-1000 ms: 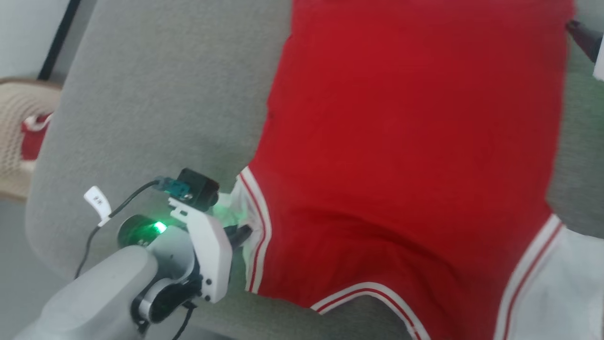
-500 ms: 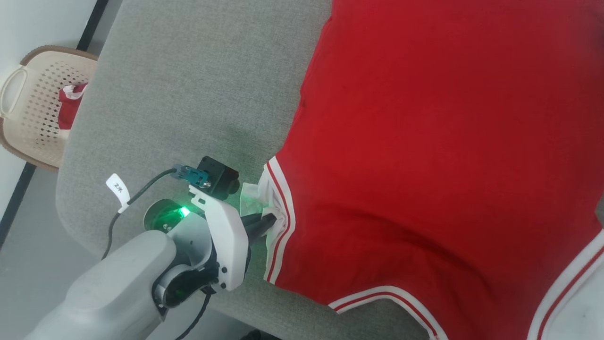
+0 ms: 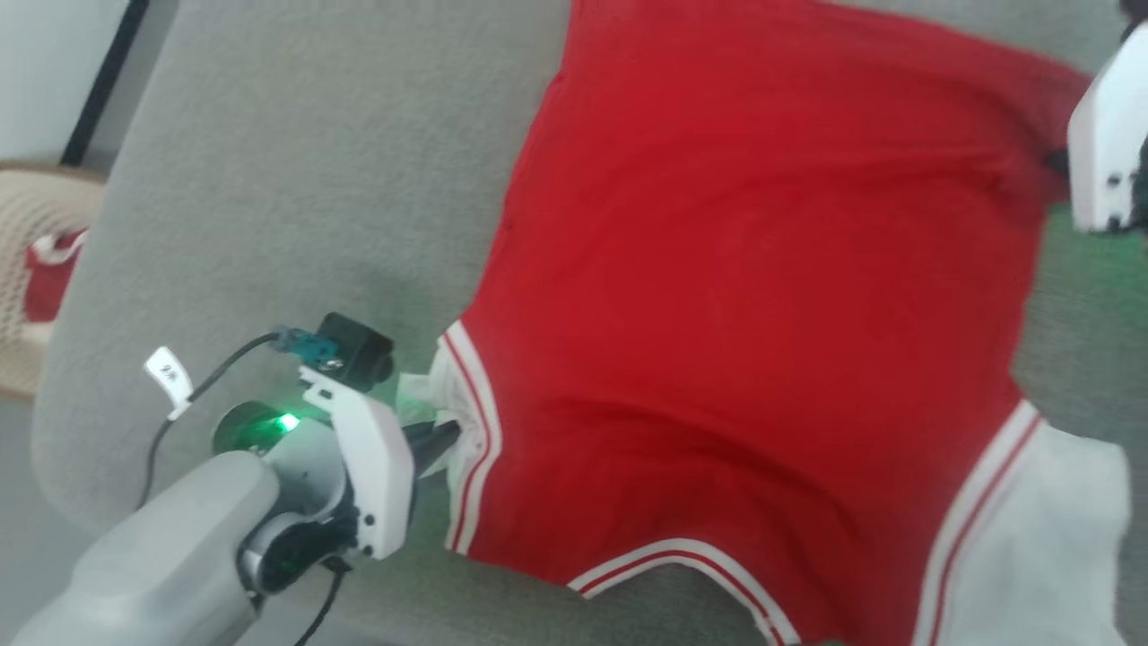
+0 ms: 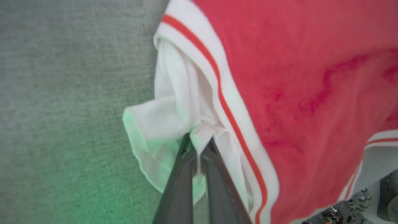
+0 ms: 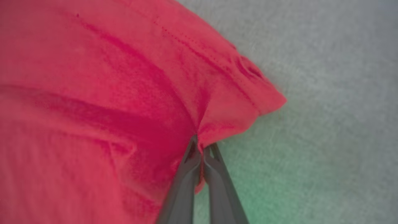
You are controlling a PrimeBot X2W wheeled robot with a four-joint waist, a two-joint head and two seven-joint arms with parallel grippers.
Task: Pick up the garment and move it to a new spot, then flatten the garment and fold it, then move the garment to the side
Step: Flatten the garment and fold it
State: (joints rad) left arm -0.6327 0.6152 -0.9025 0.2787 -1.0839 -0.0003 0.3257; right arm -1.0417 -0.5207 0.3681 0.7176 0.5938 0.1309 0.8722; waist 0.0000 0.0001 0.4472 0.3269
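The garment (image 3: 762, 314), a red basketball jersey with white sleeves and white-and-red striped trim, lies spread on a grey upholstered surface (image 3: 296, 179) with a plain red side facing up. It covers the middle and right of the head view. One white sleeve (image 3: 1031, 538) lies flat at the garment's lower right corner. The other sleeve (image 4: 168, 118) is bunched at the garment's left edge, just outside the striped armhole trim (image 4: 217, 87).

The left gripper (image 3: 448, 435) is at that left edge. In the left wrist view, the left gripper (image 4: 199, 141) has its fingers (image 4: 177, 186) pressed together on a fold of the white sleeve cloth.

The right gripper (image 3: 1056, 163) is at the garment's upper right corner. In the right wrist view, the right gripper (image 5: 200, 144) has its fingers (image 5: 183, 183) clamped on the red hem corner, which puckers into creases at the grip.

Green light from the grippers tints the grey surface beside the garment at both grip locations.

Well to the left of the garment, beyond the edge of the grey surface, a beige basket (image 3: 27, 197) holds a small red-and-white cloth (image 3: 45, 278).
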